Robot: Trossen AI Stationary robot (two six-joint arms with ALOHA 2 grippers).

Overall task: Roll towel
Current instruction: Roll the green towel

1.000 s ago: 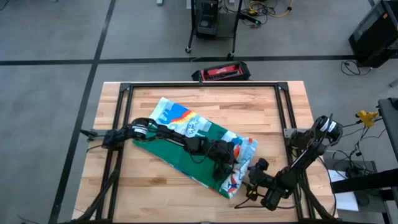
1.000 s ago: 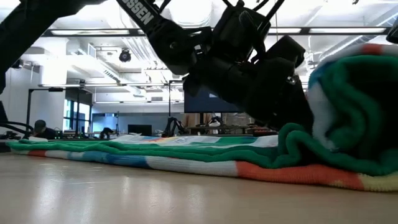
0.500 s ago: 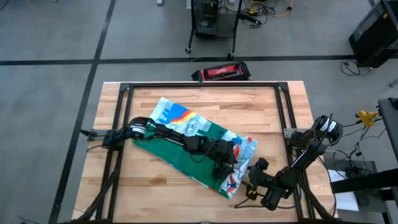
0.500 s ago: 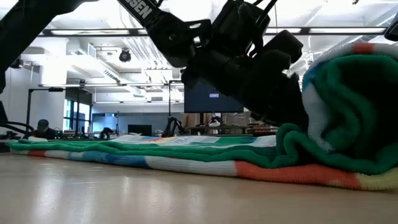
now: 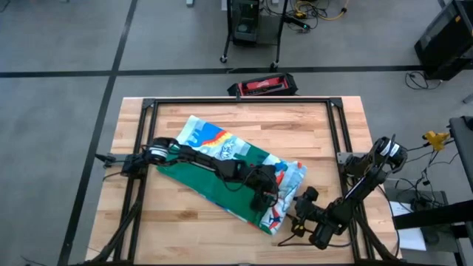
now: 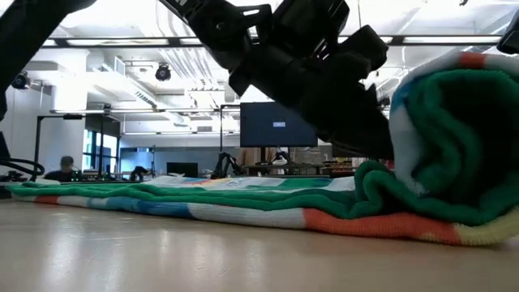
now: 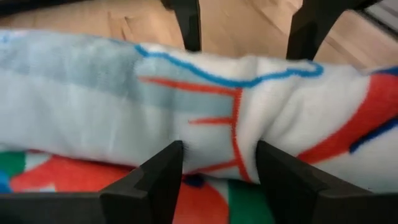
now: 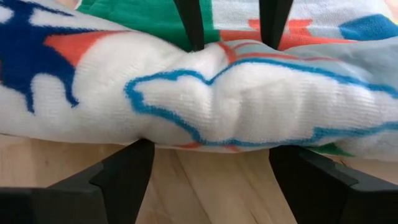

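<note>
The towel (image 5: 214, 159) lies slantwise on the table, its flat part showing green back and dinosaur print. Its right end is wound into a thick roll (image 5: 287, 183) that rests on the wood; in the low view the roll (image 6: 454, 146) stands high at the right. My left gripper (image 5: 267, 198) reaches along the towel and is closing on the roll. My right gripper (image 5: 297, 214) stands open at the roll's near right side, its fingertips at the roll's foot. Each wrist view shows the other gripper's fingers beyond the roll. My left gripper holds its two fingers apart against the roll's outer printed layer (image 7: 217, 146). The fingers come slanting down from the table's left, across the roll. The cloth is creased in beside the finger (image 7: 273, 168). The roll's underside stays on the towel and table. My right gripper touches the roll's lower edge (image 8: 205, 144) with the tips of its wide-spread fingers (image 8: 127, 168). It comes slanting down from the table's near right side. Bare wood shows between the fingers, and the roll lies just beyond them on the table.
A black frame (image 5: 244, 101) runs round the wooden table top. A red and black tool case (image 5: 264, 86) lies on the floor past the far edge. Bare wood (image 5: 185, 222) shows near the front left and along the far side.
My left gripper has risen a little and tipped more level, staying on the roll. The roll's top has been drawn up and over toward the flat part, so it stands taller in the low view. The flat part has stayed put.
</note>
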